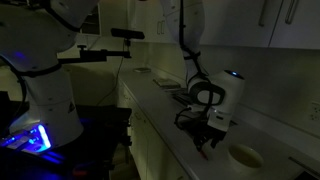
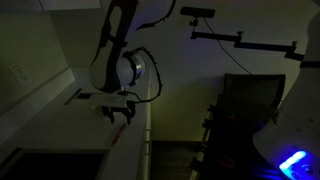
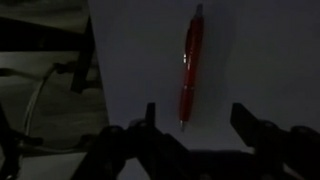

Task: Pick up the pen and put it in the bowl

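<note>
End effector (image 3: 195, 128): it is held low over the bench (image 3: 130, 60), right by the pen. Its two fingers (image 3: 147, 125) are spread wide apart, and nothing is held between them.
Why it is held so: the gap seems to be lined up with the pen, so that one finger can be brought down on each side and then squeezed shut. This is only a guess from the wrist view.
Pen (image 3: 190, 68): it is red and thin and is laid flat on the pale bench. Its dark tip is pointed toward the gap between the fingers. It does not seem to be touched by anything.
Bowl (image 1: 243, 156): it is pale and round and is set right way up on the bench. In an exterior view it is seen near the end effector but apart from it. The pen is not in it.
Why the bowl is placed so: it is likely kept close so that the pen has to be carried only a short way.
Step in hand: the pen is not yet picked up, so the grab is thought to come next.
Writing: no words or brand marks can be read on the pen or the bowl. The room is far too dark for small marks to be made out.
</note>
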`<state>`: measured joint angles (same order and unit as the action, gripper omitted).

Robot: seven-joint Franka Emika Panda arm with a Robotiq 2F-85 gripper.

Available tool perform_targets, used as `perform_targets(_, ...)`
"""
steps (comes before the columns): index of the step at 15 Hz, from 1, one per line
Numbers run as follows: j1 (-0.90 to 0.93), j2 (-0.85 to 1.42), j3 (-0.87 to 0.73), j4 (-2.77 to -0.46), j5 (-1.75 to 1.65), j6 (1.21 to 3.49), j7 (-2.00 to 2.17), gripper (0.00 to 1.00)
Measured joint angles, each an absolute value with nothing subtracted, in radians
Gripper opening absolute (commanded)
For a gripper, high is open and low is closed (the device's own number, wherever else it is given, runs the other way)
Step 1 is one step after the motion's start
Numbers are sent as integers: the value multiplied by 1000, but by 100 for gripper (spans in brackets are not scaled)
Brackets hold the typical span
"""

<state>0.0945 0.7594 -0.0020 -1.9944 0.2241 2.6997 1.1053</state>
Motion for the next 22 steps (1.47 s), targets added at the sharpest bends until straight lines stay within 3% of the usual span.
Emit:
perform_targets(2, 99, 789, -2, -1967, 233, 2698, 1105, 49)
perform_targets(3, 101, 800, -2, -1959, 238, 2698, 1105, 26)
perform_targets(5, 105, 816, -2, -1949, 250, 2698, 1105, 21)
perform_targets(8, 109, 833, -2, -1936, 259, 2698, 1105, 0)
perform_targets(17, 157, 832, -39, -1919, 257, 2697, 1105, 4)
perform_targets(22, 251, 721, -149, -1971, 246, 2696, 1128, 4)
